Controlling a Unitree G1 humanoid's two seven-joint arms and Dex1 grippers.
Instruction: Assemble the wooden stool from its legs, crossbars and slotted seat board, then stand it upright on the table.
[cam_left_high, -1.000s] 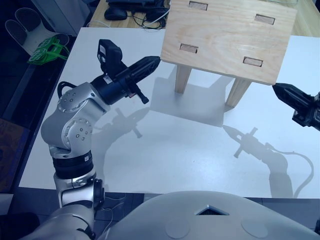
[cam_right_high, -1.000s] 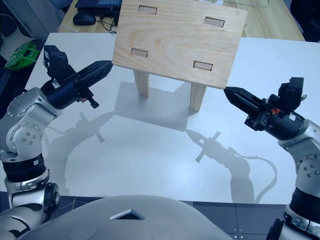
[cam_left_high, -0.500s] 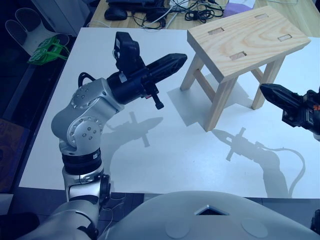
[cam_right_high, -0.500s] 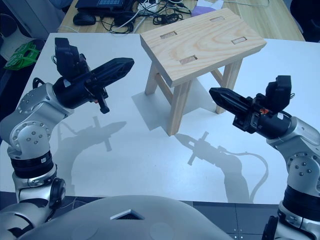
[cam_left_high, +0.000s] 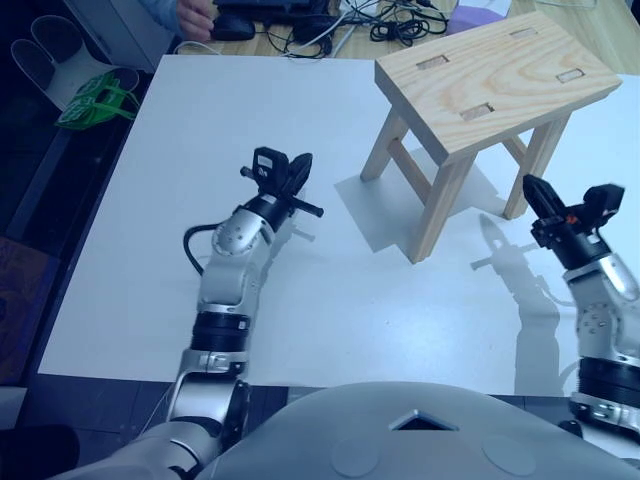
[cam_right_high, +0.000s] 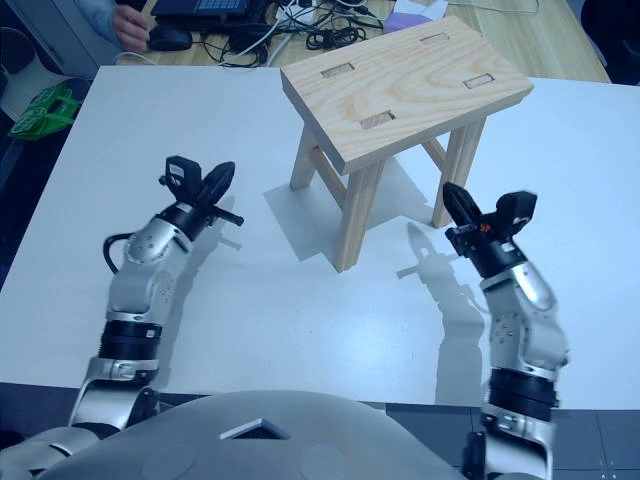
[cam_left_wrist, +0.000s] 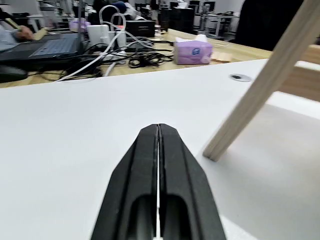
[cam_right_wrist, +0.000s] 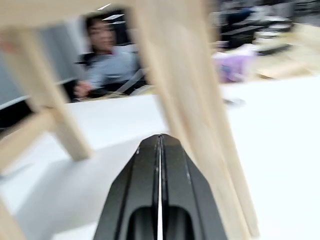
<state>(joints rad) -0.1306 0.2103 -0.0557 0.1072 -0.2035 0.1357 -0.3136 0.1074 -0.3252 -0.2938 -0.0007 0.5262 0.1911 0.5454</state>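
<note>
stool: pale wooden slotted-seat stool (cam_left_high: 497, 75) upright on white table (cam_left_high: 120, 260) | left gripper (cam_left_high: 302, 162): clenched, empty, apart from stool | right gripper (cam_left_high: 529, 185): clenched, empty, just beside a leg | left wrist view: leg foot (cam_left_wrist: 214, 151) touching tabletop

White table (cam_left_high: 330, 300), one stool (cam_left_high: 497, 70) on it.
The wooden stool stands upright on all four legs toward the far right corner.

left hand (cam_left_wrist: 159, 131) closed | stool leg (cam_left_wrist: 260, 82) beside | table (cam_left_wrist: 75, 130)
</note>
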